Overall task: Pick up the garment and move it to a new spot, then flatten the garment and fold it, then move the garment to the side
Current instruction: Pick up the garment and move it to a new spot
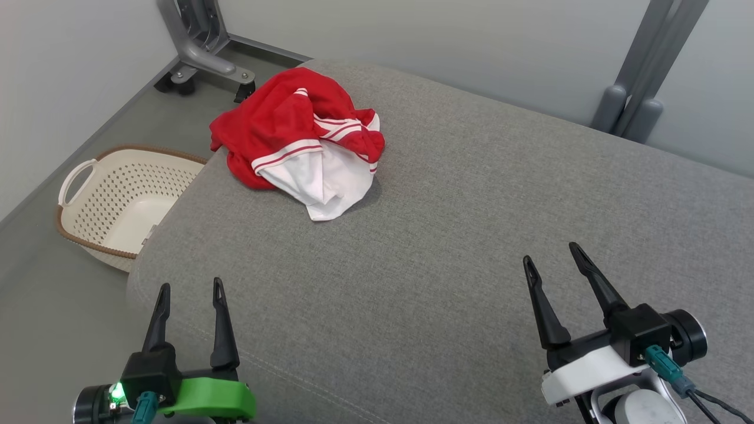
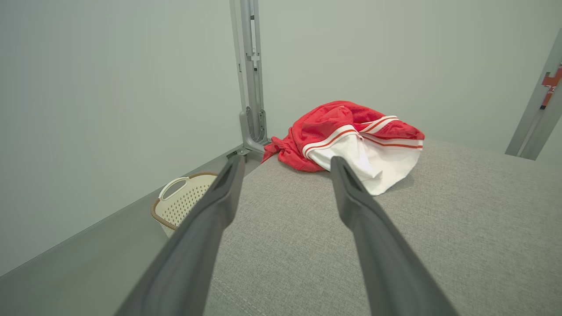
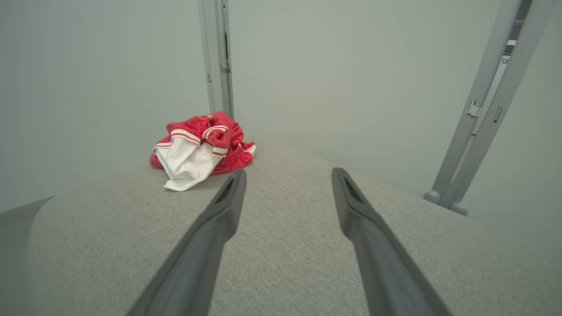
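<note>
Garment (image 1: 294, 135): crumpled red-and-white heap at the cushion's (image 1: 447, 247) far left corner, with the basket (image 1: 118, 194) on the floor beside and below it.
Direction: ahead of both end effectors and well apart from them; slightly right of straight ahead for the left, far off to the left for the right.
Nearer arm: left, by my judgement.
Long axis: none clear; the white part trails toward the robot.
Left end effector (image 1: 191, 284): open, empty, low at the near left edge, fingers pointing forward.
Right end effector (image 1: 549, 252): open, empty, fingers leaning left.

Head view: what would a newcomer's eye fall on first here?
The crumpled red and white garment stands out, lying at the far left of the grey cushion. Beside that edge, a cream basket sits on the floor. Nearer, the left claw and right claw hover open and empty.
</note>
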